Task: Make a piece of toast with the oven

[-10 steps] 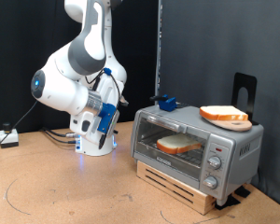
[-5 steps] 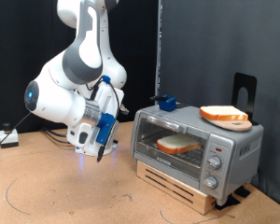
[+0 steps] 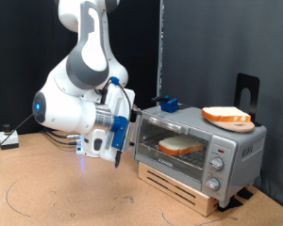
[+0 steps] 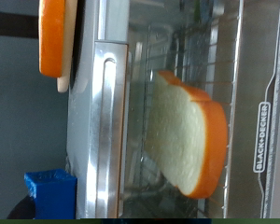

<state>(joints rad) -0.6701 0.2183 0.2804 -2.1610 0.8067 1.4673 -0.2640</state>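
Since a second ago my white arm has swung toward the boxy silver-grey toaster oven (image 3: pixel 198 151) on the tan surface (image 3: pixel 66 198) in the exterior view; its fingers (image 3: pixel 120 141) sit beside the closed glass door, spread wide open. Through the wrist view I see the square cream bread slice with orange-brown crust (image 4: pixel 184 131) lying on the wire rack behind the grey bar handle (image 4: pixel 107 131).

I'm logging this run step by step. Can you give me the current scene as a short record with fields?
toast: piece of toast lies on the rack inside the oven
door: closed, glass, toast visible through it
hand: hand close to the oven's end at the exterior view's left, holding nothing
oven top: second slice on wooden disc, blue object
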